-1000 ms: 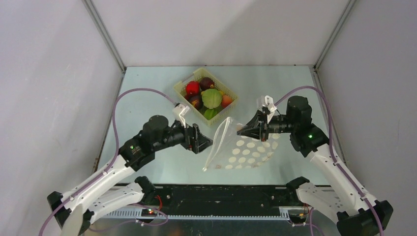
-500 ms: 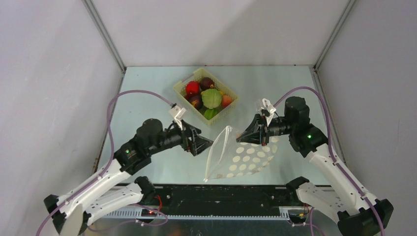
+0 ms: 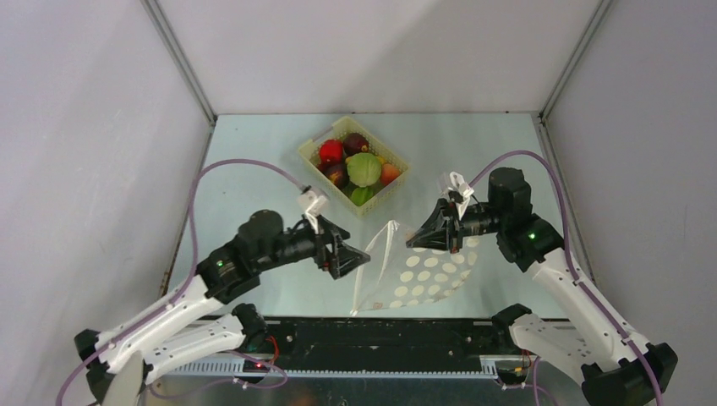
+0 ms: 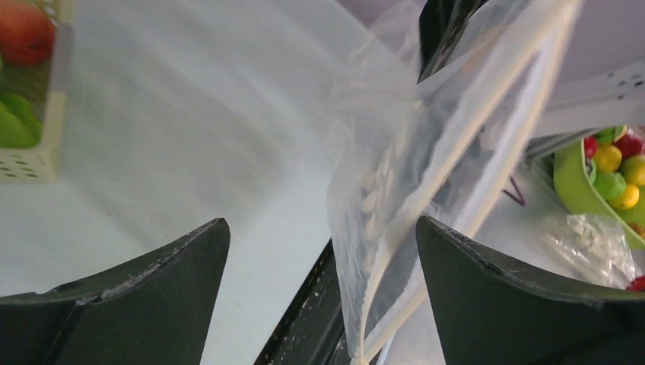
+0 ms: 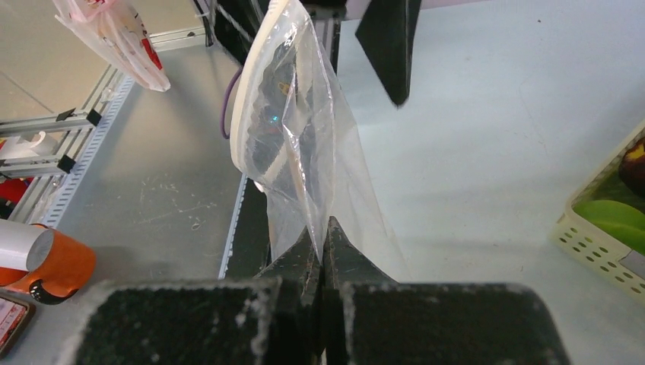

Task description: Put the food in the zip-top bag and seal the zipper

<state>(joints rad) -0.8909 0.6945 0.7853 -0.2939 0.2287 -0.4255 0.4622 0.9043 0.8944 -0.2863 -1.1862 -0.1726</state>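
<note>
The clear zip-top bag (image 3: 410, 264) with white polka dots hangs tilted above the table in front of the arms. My right gripper (image 3: 414, 239) is shut on its upper right edge, the film pinched between the fingers in the right wrist view (image 5: 323, 228). My left gripper (image 3: 362, 256) is open at the bag's left edge; in the left wrist view the bag's mouth edge with the zipper strip (image 4: 456, 152) hangs between the spread fingers, nearer the right one. The food (image 3: 355, 167), red, purple, green and orange pieces, lies in the pale yellow basket (image 3: 309, 153) behind the bag.
The basket stands at the back centre of the table; its corner shows in the left wrist view (image 4: 30, 163) and the right wrist view (image 5: 601, 243). Grey walls enclose the table on three sides. A black rail (image 3: 380, 334) runs along the near edge.
My left gripper has moved right and slightly nearer, up to the bag's left edge. My right gripper has shifted slightly down and left with the bag, which now hangs lower.
</note>
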